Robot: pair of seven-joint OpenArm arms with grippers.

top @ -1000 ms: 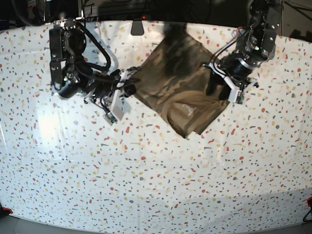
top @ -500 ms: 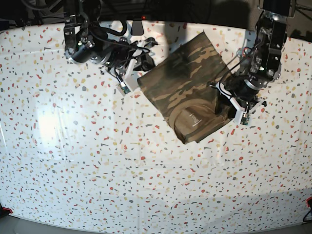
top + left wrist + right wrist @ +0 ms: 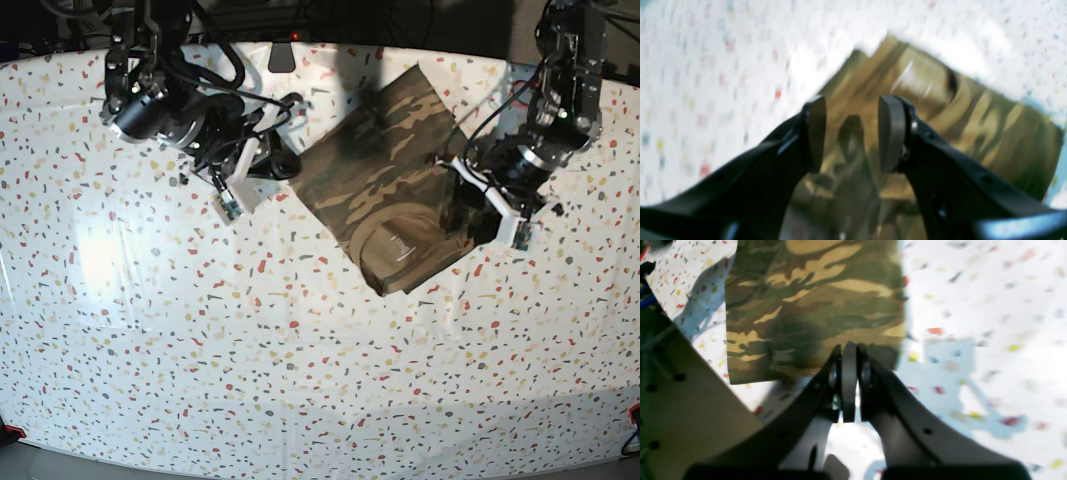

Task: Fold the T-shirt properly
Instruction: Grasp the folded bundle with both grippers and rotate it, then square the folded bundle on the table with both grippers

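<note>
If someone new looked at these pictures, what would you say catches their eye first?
The camouflage T-shirt, folded into a slanted block at the far middle of the speckled table, its tan neck with a label turned toward the near edge. A black arm flanks it on each side: the left gripper hangs open over the cloth, while the right gripper is shut just off its other edge.

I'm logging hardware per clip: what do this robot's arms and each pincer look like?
Both arms are black, bulky at the joints, with loose black cables looped outside. Each carries a small white block with a green board near the wrist. The left pincer and the right pincer have tapering matte black fingers ending in flat dark grey pads, with small holes along the finger bodies.
</note>
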